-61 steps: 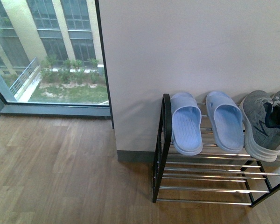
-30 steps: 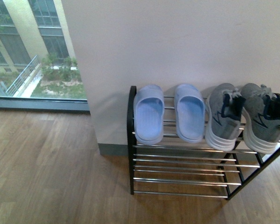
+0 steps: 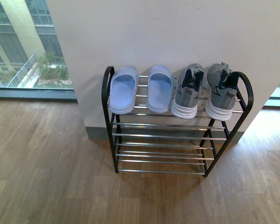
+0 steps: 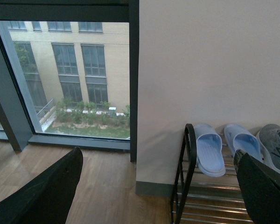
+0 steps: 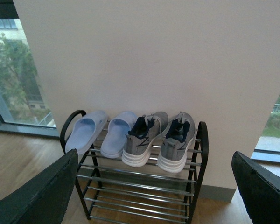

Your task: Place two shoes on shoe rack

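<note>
Hanging wide and empty near the lenses, left pincer [image 4: 154, 186] and right pincer [image 5: 154, 186], neither touching anything. Sliding toward the middle of the front view over the last second, the shoe rack [image 3: 108, 121], now showing whole against the wall. Sitting side by side on its top tier, slides [image 3: 141, 88] and sneakers [image 3: 204, 90], suggesting placing is finished.

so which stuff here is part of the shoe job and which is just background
Part of the job:
- blue slides, top tier
- grey sneakers, top tier
- shoe rack

Just there:
- white wall
- window
- wooden floor
</note>
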### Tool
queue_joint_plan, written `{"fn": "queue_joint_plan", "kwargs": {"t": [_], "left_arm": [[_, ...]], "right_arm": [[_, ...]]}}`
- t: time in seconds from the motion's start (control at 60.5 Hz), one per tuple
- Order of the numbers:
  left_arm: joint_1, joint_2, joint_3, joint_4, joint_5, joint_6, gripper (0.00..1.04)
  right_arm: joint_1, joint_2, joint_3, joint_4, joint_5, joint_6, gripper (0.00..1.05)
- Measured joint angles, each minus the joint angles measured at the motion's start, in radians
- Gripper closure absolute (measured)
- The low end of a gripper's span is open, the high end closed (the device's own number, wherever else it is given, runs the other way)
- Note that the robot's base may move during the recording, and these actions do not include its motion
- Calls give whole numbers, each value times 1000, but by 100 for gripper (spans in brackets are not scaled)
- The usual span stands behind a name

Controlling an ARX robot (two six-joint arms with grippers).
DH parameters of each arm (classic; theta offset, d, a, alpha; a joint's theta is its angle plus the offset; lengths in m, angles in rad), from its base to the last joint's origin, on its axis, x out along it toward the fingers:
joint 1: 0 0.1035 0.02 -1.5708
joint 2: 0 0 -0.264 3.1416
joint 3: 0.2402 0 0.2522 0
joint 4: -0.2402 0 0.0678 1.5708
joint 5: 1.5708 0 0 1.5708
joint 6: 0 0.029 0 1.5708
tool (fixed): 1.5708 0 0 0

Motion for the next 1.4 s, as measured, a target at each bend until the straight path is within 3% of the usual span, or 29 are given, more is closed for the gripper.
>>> {"fn": "queue_joint_plan", "kwargs": {"t": [1.404], "left_arm": [[0, 0, 0, 0, 0, 0, 9]], "right_arm": [[0, 0, 0, -1, 0, 0, 9]]}}
